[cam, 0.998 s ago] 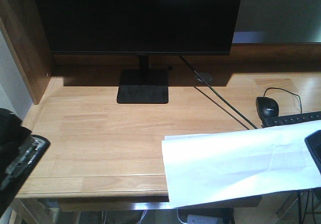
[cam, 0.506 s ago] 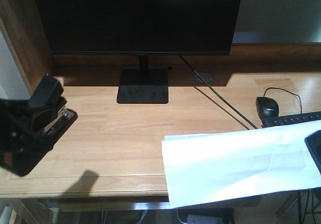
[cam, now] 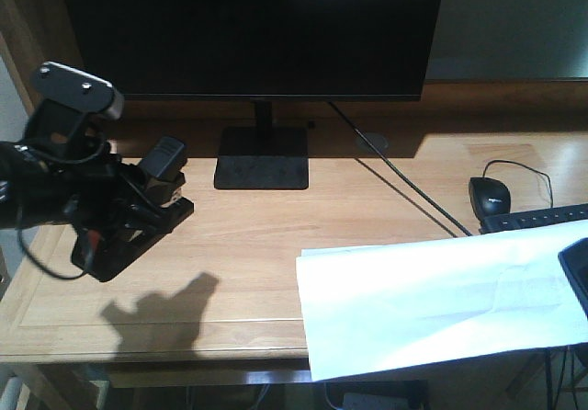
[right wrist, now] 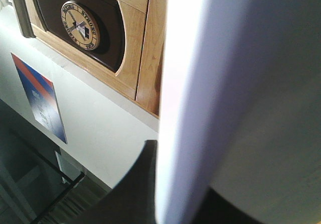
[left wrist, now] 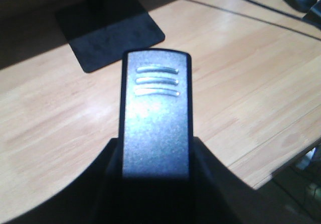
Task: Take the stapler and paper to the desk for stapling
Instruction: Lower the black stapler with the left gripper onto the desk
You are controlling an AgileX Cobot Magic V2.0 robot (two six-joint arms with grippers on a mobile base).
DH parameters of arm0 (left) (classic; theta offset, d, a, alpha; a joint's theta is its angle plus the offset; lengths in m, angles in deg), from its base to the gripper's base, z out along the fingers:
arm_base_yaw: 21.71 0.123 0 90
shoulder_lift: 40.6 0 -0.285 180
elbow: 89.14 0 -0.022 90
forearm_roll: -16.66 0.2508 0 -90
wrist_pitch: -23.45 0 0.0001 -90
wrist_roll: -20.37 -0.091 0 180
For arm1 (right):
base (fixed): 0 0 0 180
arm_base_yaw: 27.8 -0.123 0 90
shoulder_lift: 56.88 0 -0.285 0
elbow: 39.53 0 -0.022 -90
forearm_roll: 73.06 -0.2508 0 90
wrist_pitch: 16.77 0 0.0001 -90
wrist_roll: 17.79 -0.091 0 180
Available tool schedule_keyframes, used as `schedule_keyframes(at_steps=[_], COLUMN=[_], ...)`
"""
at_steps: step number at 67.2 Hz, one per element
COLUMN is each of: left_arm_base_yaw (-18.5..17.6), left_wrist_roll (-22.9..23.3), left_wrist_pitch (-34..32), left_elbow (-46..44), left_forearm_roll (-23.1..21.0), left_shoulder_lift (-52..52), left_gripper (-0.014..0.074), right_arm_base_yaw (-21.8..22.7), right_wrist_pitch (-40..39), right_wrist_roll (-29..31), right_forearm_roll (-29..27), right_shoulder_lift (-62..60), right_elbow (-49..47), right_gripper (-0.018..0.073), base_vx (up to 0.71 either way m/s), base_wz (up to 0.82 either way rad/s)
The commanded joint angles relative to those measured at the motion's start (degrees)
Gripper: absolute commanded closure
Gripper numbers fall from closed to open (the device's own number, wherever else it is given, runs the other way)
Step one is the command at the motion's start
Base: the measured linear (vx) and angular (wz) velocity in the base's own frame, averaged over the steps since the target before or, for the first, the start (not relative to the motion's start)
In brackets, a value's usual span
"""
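My left gripper (cam: 124, 222) is shut on the black stapler (cam: 158, 187), held tilted well above the left part of the light-wood desk (cam: 266, 235), casting a shadow below. In the left wrist view the stapler (left wrist: 155, 113) sticks forward from between the dark fingers (left wrist: 100, 184), its ribbed top facing up. The white paper (cam: 441, 304) spans the desk's front right and overhangs the front edge. My right gripper (cam: 577, 277) pinches its right end. The right wrist view shows the paper (right wrist: 230, 83) edge-on, clamped between the dark fingers (right wrist: 145, 184).
A black monitor (cam: 253, 28) on a square base (cam: 262, 157) stands at the back centre. A black mouse (cam: 490, 192) and a keyboard's edge (cam: 533, 217) lie at the right, with a cable (cam: 395, 180) running diagonally. A wooden side panel (cam: 37, 70) rises at the left.
My left arm has carried the stapler from the left edge rightward over the desk. The paper and the right gripper have stayed put.
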Motion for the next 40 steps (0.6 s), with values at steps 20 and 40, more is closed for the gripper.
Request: schedule_keyframes(at_steps=[20, 40], left_arm_base_yaw=[12.3, 21.2], left_wrist_roll=[-29.6, -53.3], left_wrist_pitch=[2.7, 14.2], left_elbow=[-7.3, -12.9], left_forearm_roll=[-26.5, -37.9], left_shoulder_lift=[-9.4, -15.5], left_gripper=[0.0603, 0.0603], right_arm_base_yaw=[0.0, 0.0], right_wrist_pitch=[-3.6, -3.6], right_wrist_roll=[0.5, 0.5], right_forearm_roll=[-0.9, -0.9], right_shoulder_lift=[0.2, 0.2], right_elbow=[1.3, 1.3], right_gripper=[0.0564, 0.0564], base_vx=[0.0, 0.0], base_wz=[0.0, 0.0])
